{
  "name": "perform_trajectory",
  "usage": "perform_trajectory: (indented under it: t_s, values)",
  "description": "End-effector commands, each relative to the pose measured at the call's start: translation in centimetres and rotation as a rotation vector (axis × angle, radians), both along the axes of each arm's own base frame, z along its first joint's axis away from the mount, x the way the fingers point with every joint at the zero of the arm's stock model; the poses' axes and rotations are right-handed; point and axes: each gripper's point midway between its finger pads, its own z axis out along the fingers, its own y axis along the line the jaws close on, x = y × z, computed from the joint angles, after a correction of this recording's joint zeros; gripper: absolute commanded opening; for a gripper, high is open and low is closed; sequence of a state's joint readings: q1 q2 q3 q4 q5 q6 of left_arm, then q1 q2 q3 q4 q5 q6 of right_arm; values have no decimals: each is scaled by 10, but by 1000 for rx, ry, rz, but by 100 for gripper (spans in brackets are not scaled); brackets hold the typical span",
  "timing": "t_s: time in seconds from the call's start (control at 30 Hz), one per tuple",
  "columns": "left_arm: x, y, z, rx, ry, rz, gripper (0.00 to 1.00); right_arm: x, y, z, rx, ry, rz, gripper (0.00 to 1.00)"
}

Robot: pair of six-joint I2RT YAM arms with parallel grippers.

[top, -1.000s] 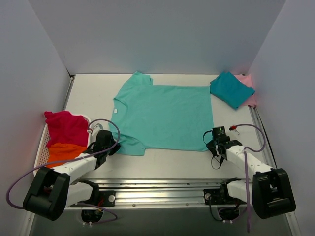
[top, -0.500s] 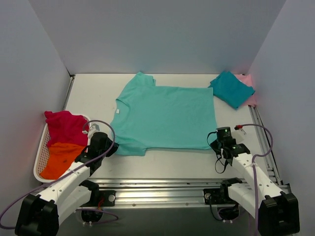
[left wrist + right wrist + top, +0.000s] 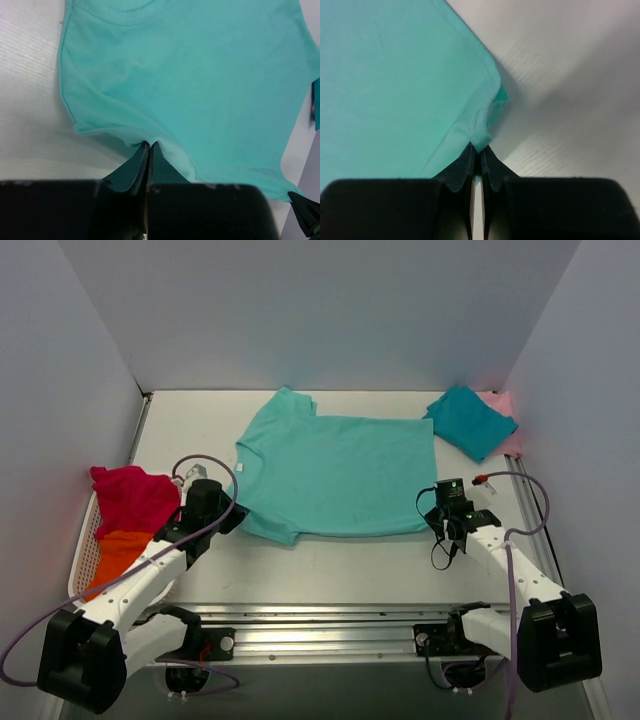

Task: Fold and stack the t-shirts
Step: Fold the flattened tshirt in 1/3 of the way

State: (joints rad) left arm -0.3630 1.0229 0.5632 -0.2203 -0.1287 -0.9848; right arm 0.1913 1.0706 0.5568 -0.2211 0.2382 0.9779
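One mint tee (image 3: 335, 475) lies spread flat mid-frame in the top view, collar end twd the left, hem twd the right, so its long axis runs left-right across the table (image 3: 330, 570). The near edge is what I've got hold of. The left gripper (image 3: 148, 145) is pressed together on a pinch of cloth at the lower-left sleeve, and the right gripper (image 3: 479, 149) is nipped likewise on the lower-right hem corner. Both wrist views show fabric bunched right at the tips.

The rest of the tee lies away from both grippers, twd the top of frame. So I reckon the next move is a lengthwise fold, near edge carried up & over to about the middle of the tee, arms in step, each nearest its own corner. Risk as I see it: an uneven lift skews the crease.

A teal tee (image 3: 470, 420) sits folded upper right, on top of a pink tee (image 3: 507, 410). A magenta-red tee (image 3: 135, 498) & an orange tee (image 3: 120, 550) are heaped in the basket (image 3: 82, 575) at the left edge, beside the left arm.
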Motion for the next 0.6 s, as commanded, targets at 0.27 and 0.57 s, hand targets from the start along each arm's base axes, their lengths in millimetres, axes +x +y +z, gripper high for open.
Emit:
perform_trajectory:
  t_s: [0.27,0.57]
  values:
    - [87,-13,31,-69,-22,-1,2,80,-23,20,-57,-41,-112,0]
    - [248,-22,-44,-102,191,-183,88,202,-45,-65,-57,239,-82,91]
